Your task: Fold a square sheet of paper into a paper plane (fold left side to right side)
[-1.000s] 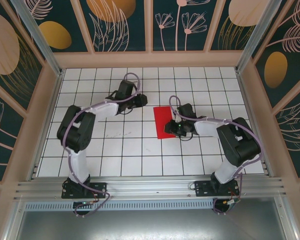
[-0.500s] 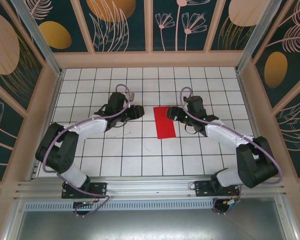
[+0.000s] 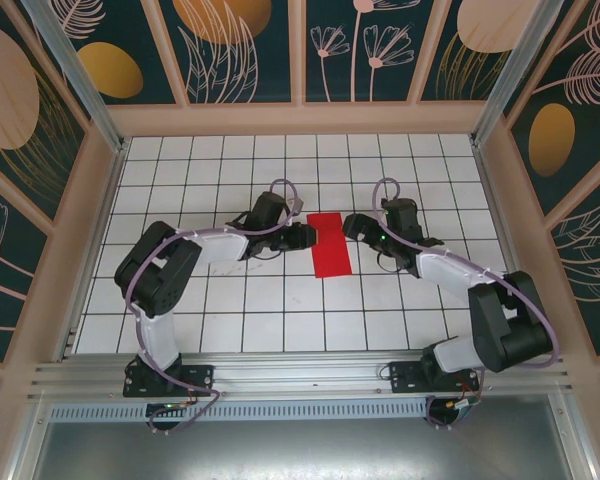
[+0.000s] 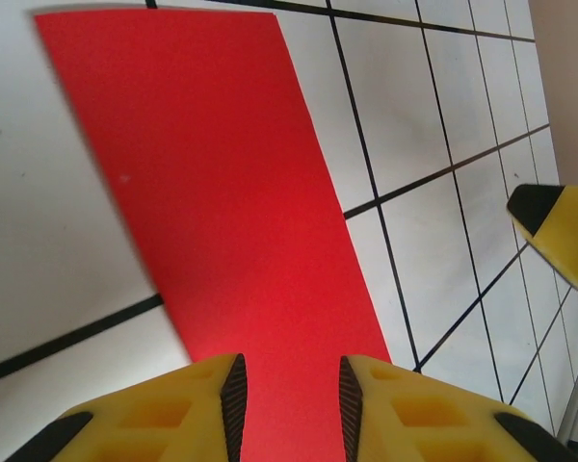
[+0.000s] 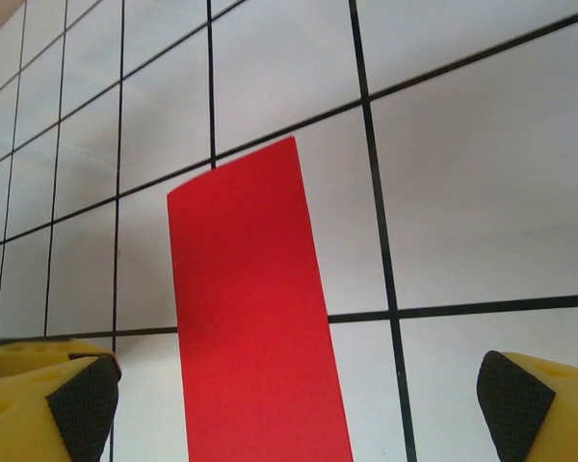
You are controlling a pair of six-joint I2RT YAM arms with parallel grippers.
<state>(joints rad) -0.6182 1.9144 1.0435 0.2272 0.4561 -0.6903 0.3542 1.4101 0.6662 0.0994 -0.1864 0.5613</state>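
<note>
The red sheet of paper (image 3: 330,245) lies flat on the white grid table as a narrow rectangle, about one tile wide and two long. My left gripper (image 3: 307,237) sits at the sheet's left edge. In the left wrist view the paper (image 4: 222,192) runs under that gripper (image 4: 289,390), whose jaws stand a little apart with nothing pinched between them. My right gripper (image 3: 349,228) is at the sheet's upper right edge. In the right wrist view the paper (image 5: 250,318) lies below this gripper (image 5: 299,404), which is wide open and holds nothing.
The white tiled table (image 3: 230,300) is ringed by a low wooden wall (image 3: 300,120) with patterned panels above. A yellow right fingertip (image 4: 559,226) shows at the right of the left wrist view. Both arm bases are bolted to the near rail (image 3: 300,372).
The left gripper swept right to the paper's left edge. The right gripper rose from the sheet's lower right to its upper right and opened wide. The paper stayed put.
</note>
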